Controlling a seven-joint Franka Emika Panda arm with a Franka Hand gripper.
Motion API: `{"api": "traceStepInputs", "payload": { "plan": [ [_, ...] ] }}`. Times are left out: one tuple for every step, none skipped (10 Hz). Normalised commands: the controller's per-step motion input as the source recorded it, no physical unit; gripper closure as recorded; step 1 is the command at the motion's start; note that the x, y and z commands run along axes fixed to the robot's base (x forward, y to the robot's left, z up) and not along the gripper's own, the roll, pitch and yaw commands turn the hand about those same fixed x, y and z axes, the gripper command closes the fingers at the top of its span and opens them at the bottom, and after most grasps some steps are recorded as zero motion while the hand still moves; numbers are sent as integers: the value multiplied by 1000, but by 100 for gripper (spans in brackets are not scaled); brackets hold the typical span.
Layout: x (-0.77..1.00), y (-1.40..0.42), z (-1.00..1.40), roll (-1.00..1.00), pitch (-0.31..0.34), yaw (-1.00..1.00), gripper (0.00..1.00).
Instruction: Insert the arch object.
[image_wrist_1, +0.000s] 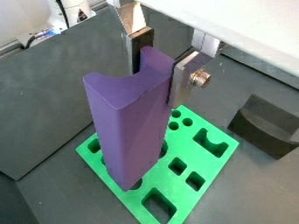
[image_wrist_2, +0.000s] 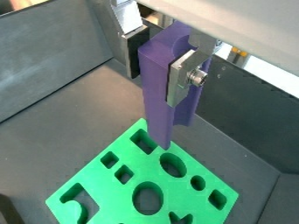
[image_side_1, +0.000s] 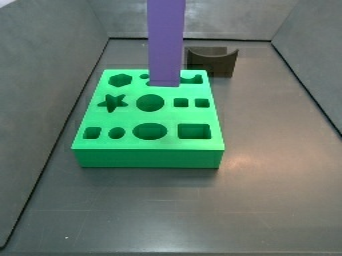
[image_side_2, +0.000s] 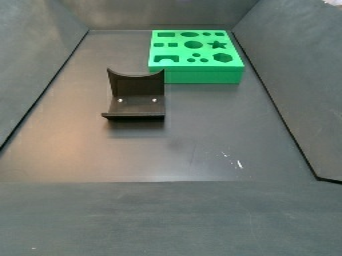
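Note:
My gripper (image_wrist_1: 162, 70) is shut on the upper part of a tall purple piece (image_wrist_1: 126, 122), which it holds upright; both also show in the other wrist view (gripper (image_wrist_2: 158, 70), piece (image_wrist_2: 162, 96)). The piece's top end shows a semicircular notch, so it is the arch object. Its lower end hangs in the air above the green board (image_wrist_1: 91, 150). In a side view (image_side_2: 194, 77) only the board shows, without piece or gripper.
A dark L-shaped fixture (image_side_1: 214, 60) stands on the floor beside the board, apart from it; it also shows in a wrist view (image_wrist_1: 267, 124) and a side view (image_side_2: 134, 97). The board (image_wrist_2: 100, 188) has several shaped holes. Grey walls enclose the floor.

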Motion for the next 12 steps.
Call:
{"api": "traceStepInputs", "payload": {
  "plan": [
    [583,291,-274,39,0,-609,100],
    [586,311,-211,14,0,-603,100],
    [583,286,-209,19,0,-637,100],
    [529,311,-191,6,0,-646,100],
    [477,434,-111,0,0,-557,100],
    [423,517,-120,0,0,-463,100],
    [260,797,-89,0,0,-189,100],
    [277,763,-40,0,0,-237,100],
    [369,423,-46,0,0,-574,100],
    [266,174,0,0,0,-849,100],
    [100,63,0,26,-13,-954,100],
    [54,37,0,63,-16,-966,100]
  ]
}}
